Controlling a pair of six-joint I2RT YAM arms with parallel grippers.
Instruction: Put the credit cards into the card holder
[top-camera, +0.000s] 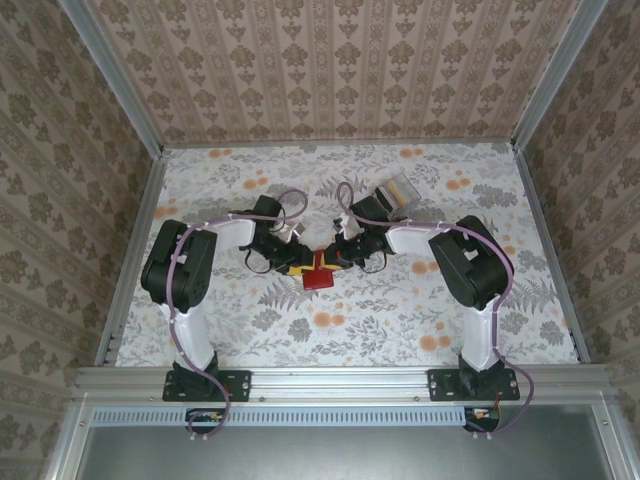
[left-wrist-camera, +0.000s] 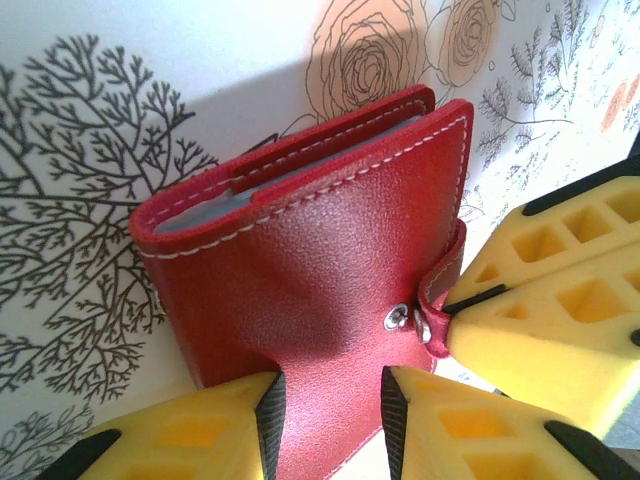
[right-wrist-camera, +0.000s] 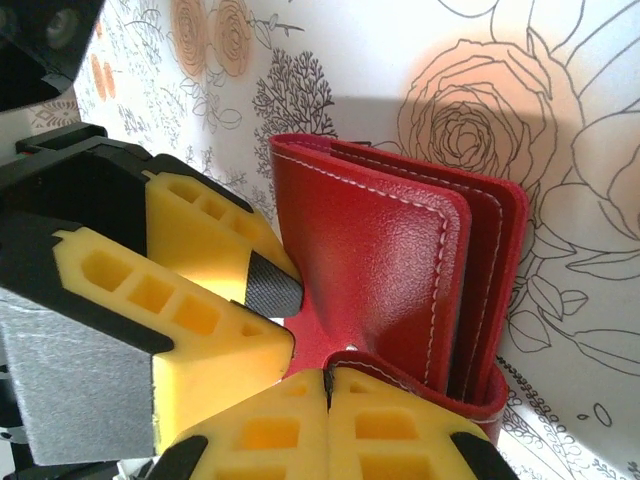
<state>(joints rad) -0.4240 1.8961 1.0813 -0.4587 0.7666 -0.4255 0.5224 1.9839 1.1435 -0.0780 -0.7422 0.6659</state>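
Wallet (left-wrist-camera: 330, 260) between the left gripper (left-wrist-camera: 328, 405) tips is deep red with white stitching and a silver snap (left-wrist-camera: 398, 318). Cards (left-wrist-camera: 205, 212) inside look grey-blue. Fingers (left-wrist-camera: 190, 440) are yellow, black-edged. Cloth (left-wrist-camera: 90, 200) underneath is white with grey ferns and orange roses.

Card holder (top-camera: 319, 277): small red wallet with a grained leather look, white stitching along the edges and a metal snap (left-wrist-camera: 398, 318) on a short tab (left-wrist-camera: 447, 272). It's mid-table (top-camera: 400, 330), about centred left to right. From overhead a broad red cover faces up; exact tilt unclear. It's folded book-style with the covers slightly parted along the far edge. One near corner of the outer cover sits between the left gripper (left-wrist-camera: 328, 420) tips. The tab is clamped in the closed right gripper (right-wrist-camera: 328, 390). Credit cards (left-wrist-camera: 205, 208): pale grey-blue edges show between the covers, seated inside, just below the stitched rim. Count unclear.
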